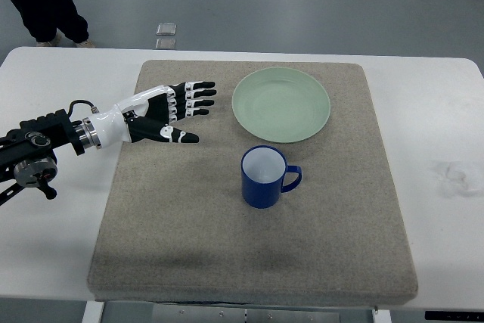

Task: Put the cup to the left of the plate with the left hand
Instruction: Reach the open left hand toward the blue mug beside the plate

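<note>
step: reach. your left hand (170, 111) open, empty; next, grasp blue ceramic cup (265, 177) below pale green round plate (280, 104).

The robot's left hand (170, 113) is white and black: a glossy white shell covers the back of the hand, and the slim fingers (198, 93) are black with white bands at each segment, as is the thumb. Behind it comes a smooth white forearm cuff, then a ribbed silver metal ring, then a black arm section (38, 138) with a thin black cable looping over its top and a round joint housing with small red markings near the picture's left edge.
</note>
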Available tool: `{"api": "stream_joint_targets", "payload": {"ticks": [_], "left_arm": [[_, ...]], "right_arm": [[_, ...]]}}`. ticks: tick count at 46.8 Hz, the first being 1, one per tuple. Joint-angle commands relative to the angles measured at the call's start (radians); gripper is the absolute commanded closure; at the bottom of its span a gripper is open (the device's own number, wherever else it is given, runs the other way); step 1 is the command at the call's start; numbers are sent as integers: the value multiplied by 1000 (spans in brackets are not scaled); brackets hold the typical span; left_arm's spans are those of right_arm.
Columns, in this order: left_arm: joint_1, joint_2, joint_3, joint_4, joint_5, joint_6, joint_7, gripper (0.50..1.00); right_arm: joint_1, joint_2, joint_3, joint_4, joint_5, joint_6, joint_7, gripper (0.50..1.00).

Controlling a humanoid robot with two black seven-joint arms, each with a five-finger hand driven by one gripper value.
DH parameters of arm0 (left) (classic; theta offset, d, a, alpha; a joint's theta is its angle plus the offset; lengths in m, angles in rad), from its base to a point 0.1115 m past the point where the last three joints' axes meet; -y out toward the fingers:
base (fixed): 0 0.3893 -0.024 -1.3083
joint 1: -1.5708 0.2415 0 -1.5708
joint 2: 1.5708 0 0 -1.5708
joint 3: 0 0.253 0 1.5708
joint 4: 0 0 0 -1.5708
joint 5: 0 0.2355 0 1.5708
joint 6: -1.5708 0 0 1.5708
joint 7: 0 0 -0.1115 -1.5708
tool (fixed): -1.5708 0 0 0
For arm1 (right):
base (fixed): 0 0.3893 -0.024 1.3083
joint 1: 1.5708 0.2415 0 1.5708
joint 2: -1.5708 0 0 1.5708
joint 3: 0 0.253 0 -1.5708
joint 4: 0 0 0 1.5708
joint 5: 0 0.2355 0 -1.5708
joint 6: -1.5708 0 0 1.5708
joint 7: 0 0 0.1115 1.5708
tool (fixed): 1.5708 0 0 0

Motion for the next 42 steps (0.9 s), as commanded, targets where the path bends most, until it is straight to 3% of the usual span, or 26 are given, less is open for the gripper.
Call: {"api": "stream_joint_targets", "payload": {"ticks": [1,14,42], "left_arm": [[0,0,0,-25,35,-20,0,501],[2,20,1,-45,91,-93,-4,501],[17,-28,-2,-36,150,-84,-8,501]], "right_arm": [[-1,0,0,0,0,0,1,568],[-1,0,0,0,0,0,1,568],[0,0,0,0,0,0,-1,568]]}}
